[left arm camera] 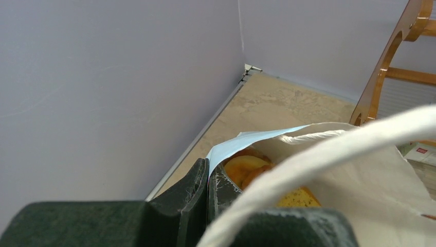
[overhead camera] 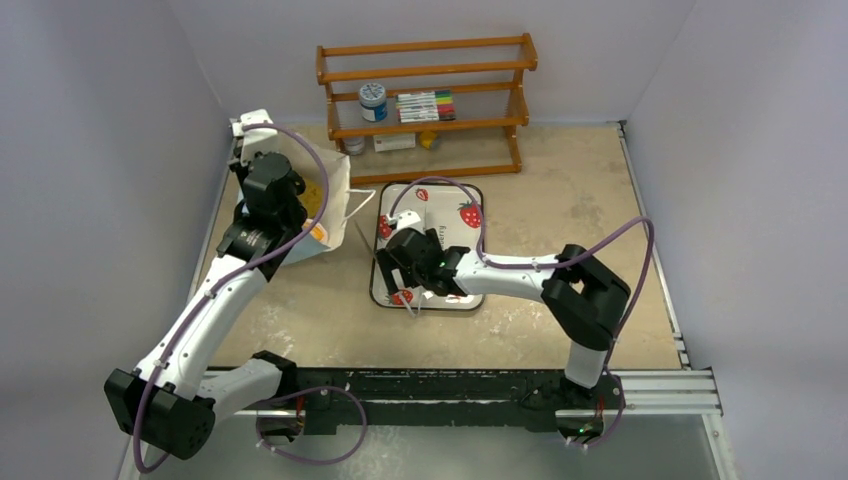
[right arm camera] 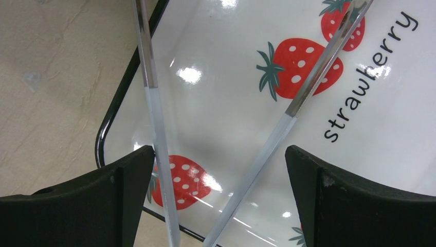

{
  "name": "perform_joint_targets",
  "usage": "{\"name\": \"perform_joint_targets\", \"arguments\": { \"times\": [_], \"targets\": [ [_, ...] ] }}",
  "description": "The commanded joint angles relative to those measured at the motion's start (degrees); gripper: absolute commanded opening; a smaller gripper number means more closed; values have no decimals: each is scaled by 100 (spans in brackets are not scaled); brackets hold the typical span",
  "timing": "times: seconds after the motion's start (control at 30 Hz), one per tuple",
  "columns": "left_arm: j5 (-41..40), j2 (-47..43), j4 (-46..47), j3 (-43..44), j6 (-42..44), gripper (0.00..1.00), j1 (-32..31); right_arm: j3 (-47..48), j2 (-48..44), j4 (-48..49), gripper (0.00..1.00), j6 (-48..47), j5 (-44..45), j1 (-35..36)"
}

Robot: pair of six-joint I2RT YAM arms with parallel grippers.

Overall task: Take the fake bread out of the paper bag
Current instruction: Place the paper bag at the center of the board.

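Note:
The light blue paper bag [overhead camera: 337,190] stands at the back left with its white inside showing. My left gripper [overhead camera: 247,162] is shut on its rim; in the left wrist view the jaws [left arm camera: 208,167] pinch the blue paper edge [left arm camera: 257,140]. Orange and yellow speckled fake bread [left arm camera: 247,167] lies inside the bag and shows as an orange patch [overhead camera: 318,232] from above. A white cord handle [left arm camera: 334,149] crosses in front. My right gripper [overhead camera: 405,285] hangs open over the near-left corner of the tray, its fingers [right arm camera: 128,175] wide apart.
The strawberry-print tray [overhead camera: 455,200] [right arm camera: 221,103] lies mid-table. Two thin metal bars with white ends [right arm camera: 154,118], like tongs, run between the right fingers; the left bar touches the left finger. A wooden shelf [overhead camera: 430,100] [left arm camera: 391,67] with markers stands at the back wall.

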Motion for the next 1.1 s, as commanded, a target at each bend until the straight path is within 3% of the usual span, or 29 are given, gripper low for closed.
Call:
{"name": "perform_joint_targets", "arguments": {
  "times": [0.0, 0.57, 0.83, 1.07],
  "targets": [
    [96, -48, 396, 35, -149, 0, 59, 275, 126, -67, 100, 86, 152, 23],
    [517, 17, 419, -175, -241, 0, 120, 421, 552, 18, 99, 55, 4, 21],
    [685, 43, 440, -449, -418, 0, 200, 123, 435, 278, 88, 34, -122, 24],
    [822, -35, 386, -734, -661, 0, 221, -308, 70, 526, 71, 45, -317, 28]
  ]
}}
